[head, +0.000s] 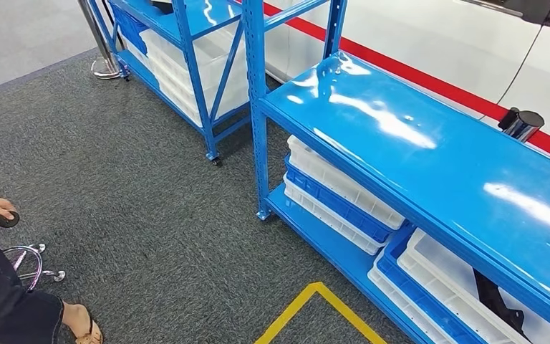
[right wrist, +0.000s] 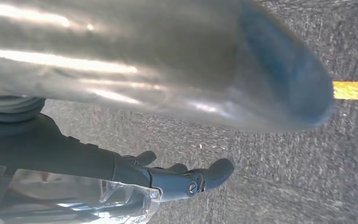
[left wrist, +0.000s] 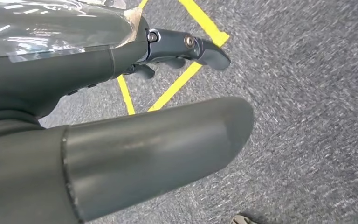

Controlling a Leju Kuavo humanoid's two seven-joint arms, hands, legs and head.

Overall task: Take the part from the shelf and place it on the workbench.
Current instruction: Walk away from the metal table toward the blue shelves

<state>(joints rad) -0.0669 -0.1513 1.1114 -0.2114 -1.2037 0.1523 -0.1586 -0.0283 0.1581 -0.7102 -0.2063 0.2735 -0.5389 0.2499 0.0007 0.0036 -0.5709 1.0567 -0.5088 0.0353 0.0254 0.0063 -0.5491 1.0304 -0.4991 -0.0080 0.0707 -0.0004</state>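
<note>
The left hand (left wrist: 121, 140) hangs above grey carpet (left wrist: 307, 93), its thick thumb stretched forward and its darker fingers (left wrist: 205, 49) extended beyond, apart, with nothing between them. Yellow floor tape (left wrist: 177, 84) crosses the carpet just beneath it. The right hand (right wrist: 158, 93) hangs in a matching pose over the same carpet, thumb long and straight, dark fingers (right wrist: 209, 175) reaching out loosely and holding nothing; a strip of yellow tape shows past the thumb tip.

From the head view, a blue shelf (head: 430, 165) stands ahead to the right, its glossy top board bare and reflecting light. On its lower level, white and blue bins (head: 336, 197) are stacked, and a black part (head: 498, 301) lies in a white bin (head: 451, 279) near the right end, partly hidden under the top board. A second blue shelf (head: 186, 50) with white bins stands farther back. At the left edge, a person (head: 0, 287) stands on the carpet, one hand holding a small dark round object (head: 7, 218).
</note>
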